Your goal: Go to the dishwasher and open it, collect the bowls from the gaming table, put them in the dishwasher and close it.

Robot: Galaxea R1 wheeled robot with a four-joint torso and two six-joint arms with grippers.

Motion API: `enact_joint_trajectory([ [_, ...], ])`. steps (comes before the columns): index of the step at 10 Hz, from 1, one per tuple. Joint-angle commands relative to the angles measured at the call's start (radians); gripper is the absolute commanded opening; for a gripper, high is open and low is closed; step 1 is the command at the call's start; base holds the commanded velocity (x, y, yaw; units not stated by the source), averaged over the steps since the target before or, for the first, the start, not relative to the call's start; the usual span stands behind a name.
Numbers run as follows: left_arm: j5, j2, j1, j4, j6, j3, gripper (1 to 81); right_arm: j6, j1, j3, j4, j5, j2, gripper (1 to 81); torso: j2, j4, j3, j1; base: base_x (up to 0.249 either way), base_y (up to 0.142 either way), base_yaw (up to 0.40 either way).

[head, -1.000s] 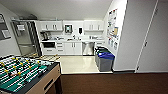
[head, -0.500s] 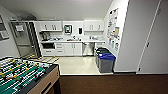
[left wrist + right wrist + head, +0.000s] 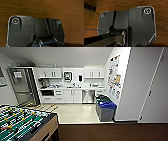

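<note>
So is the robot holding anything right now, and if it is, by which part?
It cannot be told. Both wrist views show the robot's dark plate over brown floor, with no fingers to make out. No bowl appears in them.

An office break room with a kitchenette is showing in the head view: white cabinets [image 3: 72, 95] and a counter are running along the back wall at frame centre, with a silver-fronted dishwasher [image 3: 88, 96] built in, recycling bins [image 3: 106, 110] standing at centre right, and a foosball table [image 3: 23, 124] sitting lower left.
</note>
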Motion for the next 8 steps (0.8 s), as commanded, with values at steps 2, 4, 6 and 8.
enact_joint_trajectory([
  [2, 0.042, -0.005, -0.065, 0.001, 0.001, 0.012, 81.1, -0.002, 0.056, 0.008, 0.006, -0.051, -0.011, 81.1, 0.0, 0.0, 0.0, 0.0, 0.149, 0.0, 0.0],
  [4, 0.042, -0.005, -0.065, 0.001, 0.001, 0.012, 81.1, -0.002, 0.056, 0.008, 0.006, -0.051, -0.011, 81.1, 0.0, 0.0, 0.0, 0.0, 0.149, 0.0, 0.0],
  [6, 0.042, -0.005, -0.065, 0.001, 0.001, 0.012, 81.1, -0.002, 0.053, 0.008, 0.006, -0.051, -0.011, 81.1, 0.0, 0.0, 0.0, 0.0, 0.149, 0.0, 0.0],
  [8, 0.042, -0.005, -0.063, 0.001, 0.001, 0.012, 81.1, -0.002, 0.053, 0.005, 0.007, -0.051, -0.011, 81.1, 0.0, 0.0, 0.0, 0.0, 0.149, 0.0, 0.0],
])
